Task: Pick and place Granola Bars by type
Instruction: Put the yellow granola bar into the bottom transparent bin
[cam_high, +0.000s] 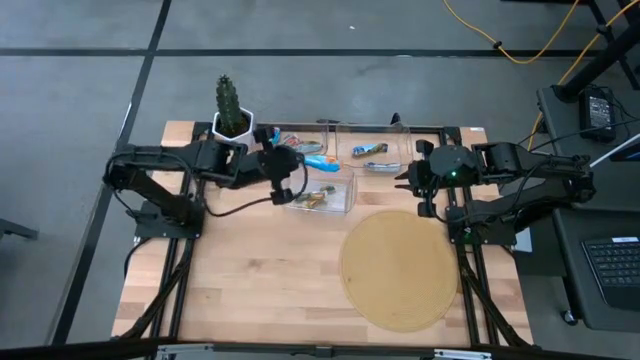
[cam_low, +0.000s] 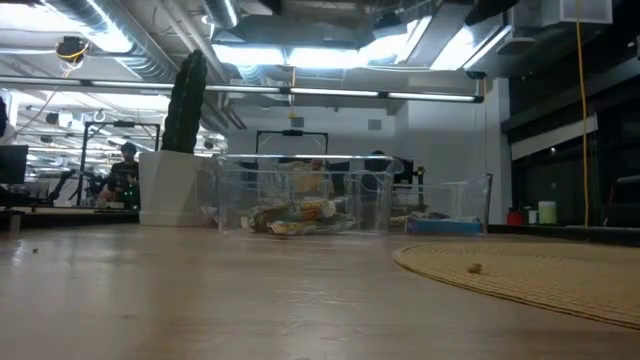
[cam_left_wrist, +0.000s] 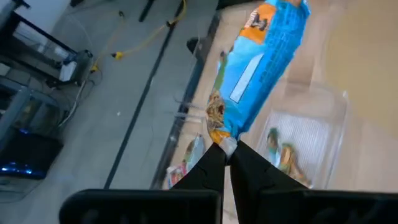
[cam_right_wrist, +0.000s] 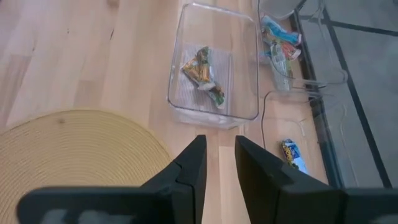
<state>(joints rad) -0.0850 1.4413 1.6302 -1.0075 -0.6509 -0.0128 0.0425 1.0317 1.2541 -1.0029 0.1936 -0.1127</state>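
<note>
The blue bar (cam_left_wrist: 261, 68) hangs by one end from the pinched fingers of the left gripper (cam_left_wrist: 227, 163), above the clear bins near the table's (cam_high: 260, 290) far edge. Greenish-gold bars (cam_right_wrist: 204, 76) lie in the nearer bin (cam_right_wrist: 214, 113). More bars — red ones (cam_right_wrist: 278, 38) — fill another bin toward the far-left corner. The right gripper (cam_right_wrist: 219, 163) is released, holding nothing, at the right edge beside the round mat (cam_high: 400, 268).

I see a bright blue bar (cam_left_wrist: 261, 68) pinched by one end in my left gripper (cam_left_wrist: 227, 163), hanging above the clear bins. Greenish-gold bars (cam_right_wrist: 203, 76) lie in the near bin (cam_right_wrist: 245, 62). Red, multicolour bars (cam_right_wrist: 280, 40) sit in the far-left bin, and another blue bar (cam_high: 371, 150) lies farther right.
</note>
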